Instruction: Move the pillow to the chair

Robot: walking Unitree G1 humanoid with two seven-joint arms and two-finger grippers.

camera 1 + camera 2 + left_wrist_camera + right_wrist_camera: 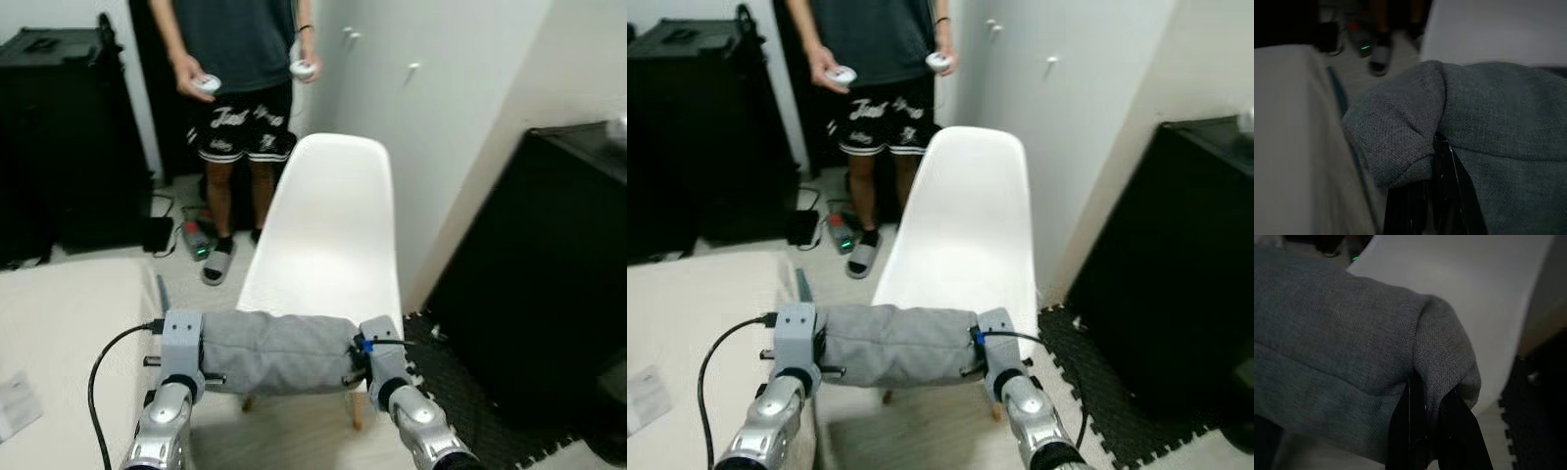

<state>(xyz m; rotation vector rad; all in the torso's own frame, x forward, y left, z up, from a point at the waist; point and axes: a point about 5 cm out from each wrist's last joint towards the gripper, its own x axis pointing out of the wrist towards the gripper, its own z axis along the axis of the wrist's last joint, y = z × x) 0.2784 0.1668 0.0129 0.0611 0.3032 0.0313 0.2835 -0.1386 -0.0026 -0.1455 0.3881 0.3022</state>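
Person's black shorts [240, 127] bear white script, unreadable; grey pillow [277, 352] unlabelled.

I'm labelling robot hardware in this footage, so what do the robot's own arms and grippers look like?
Both arms are silver metal with rounded joints and black ribbed collars, ending in boxy grey wrist blocks. A black cable loops into the left arm's block; the right arm's block carries a blue connector and a thin black wire. The left gripper and right gripper each have two long black fingers.
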